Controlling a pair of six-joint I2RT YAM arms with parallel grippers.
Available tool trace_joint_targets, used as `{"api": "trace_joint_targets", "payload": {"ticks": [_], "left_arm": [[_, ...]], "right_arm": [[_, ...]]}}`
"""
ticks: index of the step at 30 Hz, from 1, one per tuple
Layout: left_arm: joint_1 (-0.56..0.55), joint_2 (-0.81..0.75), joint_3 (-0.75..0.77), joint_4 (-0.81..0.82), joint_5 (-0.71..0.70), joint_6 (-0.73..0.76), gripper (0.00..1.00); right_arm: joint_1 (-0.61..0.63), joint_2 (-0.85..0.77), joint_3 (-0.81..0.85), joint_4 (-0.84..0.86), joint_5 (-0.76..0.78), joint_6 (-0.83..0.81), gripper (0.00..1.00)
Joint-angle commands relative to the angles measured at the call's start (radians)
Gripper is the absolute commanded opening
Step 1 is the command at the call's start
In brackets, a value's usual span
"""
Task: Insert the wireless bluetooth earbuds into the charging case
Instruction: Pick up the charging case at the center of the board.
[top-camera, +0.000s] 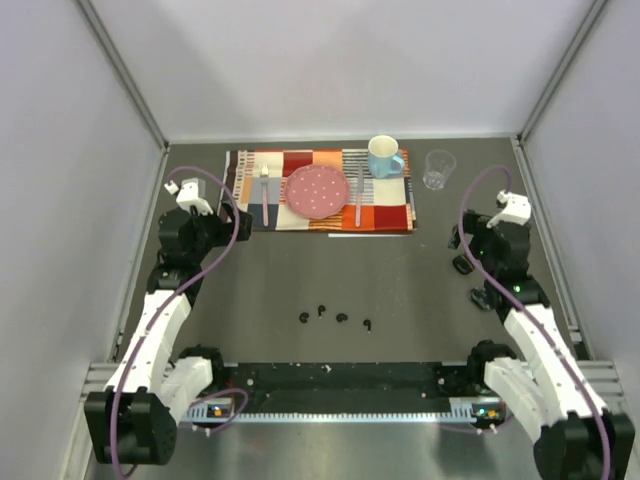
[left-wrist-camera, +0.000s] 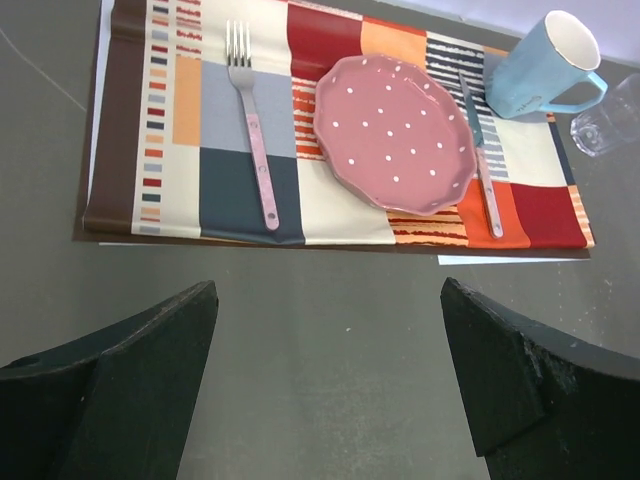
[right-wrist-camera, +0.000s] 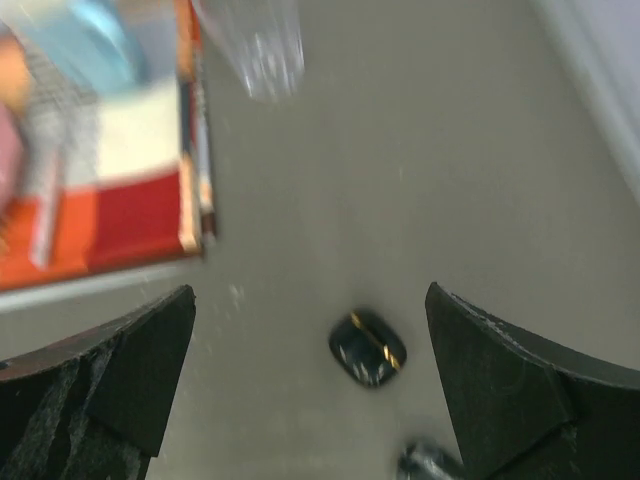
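While the left hand (left-wrist-camera: 328, 335) and right hand (right-wrist-camera: 310, 340) gape wide and empty, four earbuds (top-camera: 342, 317) lie toward the near edge of the counter (top-camera: 400, 270); being tiny, they could skid from a pinch.

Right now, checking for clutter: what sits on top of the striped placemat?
A fork, a pink dotted plate, a knife and a blue mug sit on the placemat. Whatever the plate covers cannot be seen.

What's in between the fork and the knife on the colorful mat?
The pink dotted plate sits between the fork and the knife, all on the striped placemat. The left wrist view shows it best.
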Motion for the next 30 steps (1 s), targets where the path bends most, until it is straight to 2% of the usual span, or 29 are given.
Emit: {"api": "trace_joint_targets", "payload": {"ticks": [1, 5, 8, 10, 12, 15, 16, 17, 21, 25, 27, 30], "left_arm": [[0.001, 0.064, 0.077, -0.052, -0.01, -0.02, 0.99], [0.002, 0.124, 0.152, -0.177, 0.163, 0.041, 0.99], [0.004, 0.121, 0.14, -0.202, 0.147, 0.04, 0.99], [0.004, 0.092, 0.131, -0.164, 0.157, 0.047, 0.99], [0.004, 0.045, 0.114, -0.127, 0.167, 0.04, 0.99], [0.002, -0.049, 0.119, -0.159, 0.112, 0.008, 0.99], [0.002, -0.08, 0.114, -0.176, 0.005, -0.023, 0.99], [0.004, -0.115, 0.094, -0.196, -0.04, -0.073, 0.99], [0.002, -0.296, 0.036, -0.231, -0.198, -0.099, 0.99], [0.004, -0.321, 0.034, -0.225, -0.226, -0.089, 0.99], [0.002, -0.298, 0.042, -0.219, -0.195, -0.062, 0.99], [0.004, -0.281, 0.028, -0.179, -0.229, -0.065, 0.99]], "right_arm": [[0.003, 0.164, 0.174, -0.312, -0.027, -0.006, 0.99], [0.001, 0.164, 0.196, -0.307, -0.018, -0.066, 0.99], [0.001, 0.156, 0.195, -0.286, -0.04, -0.078, 0.99], [0.003, 0.176, 0.184, -0.255, -0.025, -0.066, 0.99], [0.001, 0.193, 0.194, -0.232, -0.15, -0.055, 0.99], [0.004, 0.225, 0.176, -0.123, -0.24, 0.11, 0.99], [0.006, 0.231, 0.175, -0.093, -0.248, 0.137, 0.99], [0.007, 0.239, 0.172, -0.086, -0.267, 0.166, 0.99], [0.03, 0.242, 0.178, -0.105, -0.271, 0.152, 0.99], [0.03, 0.242, 0.162, -0.111, -0.213, 0.128, 0.99], [0.03, 0.232, 0.138, -0.058, -0.182, 0.091, 0.99], [0.03, 0.21, 0.129, -0.027, -0.142, 0.068, 0.99]]}}
